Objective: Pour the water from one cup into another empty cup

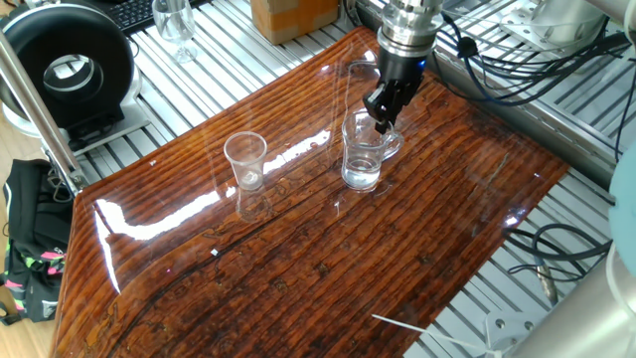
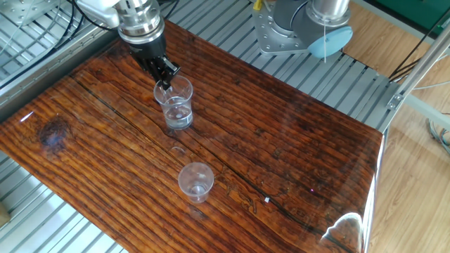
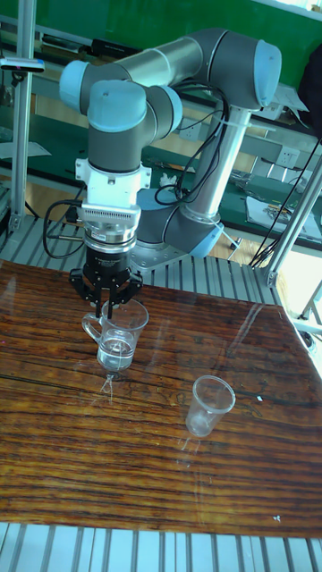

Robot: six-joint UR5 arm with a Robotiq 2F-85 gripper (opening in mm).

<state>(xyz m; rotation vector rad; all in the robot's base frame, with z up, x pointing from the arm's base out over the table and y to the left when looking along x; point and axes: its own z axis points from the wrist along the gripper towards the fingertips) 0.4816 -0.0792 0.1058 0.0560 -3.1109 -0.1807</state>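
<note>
The clear handled mug (image 1: 363, 151) stands upright on the wooden table (image 1: 298, 259) with a little water (image 1: 361, 177) in its bottom. My gripper (image 1: 381, 120) comes down from above onto the mug's rim by the handle, its fingers slightly apart over the glass wall. From the other fixed view, the gripper (image 2: 166, 82) sits at the mug's (image 2: 176, 107) far rim. In the tall view the gripper (image 3: 106, 307) meets the mug (image 3: 117, 337) just above its handle. The small tapered cup (image 1: 245, 159) (image 2: 195, 181) (image 3: 207, 405) stands empty and apart.
A stemmed wine glass (image 1: 176, 22), a black round device (image 1: 70, 65) and a cardboard box (image 1: 293, 15) sit beyond the table's far edge. Cables (image 1: 517, 75) run along the right side. The arm's base (image 2: 295, 28) stands behind the table.
</note>
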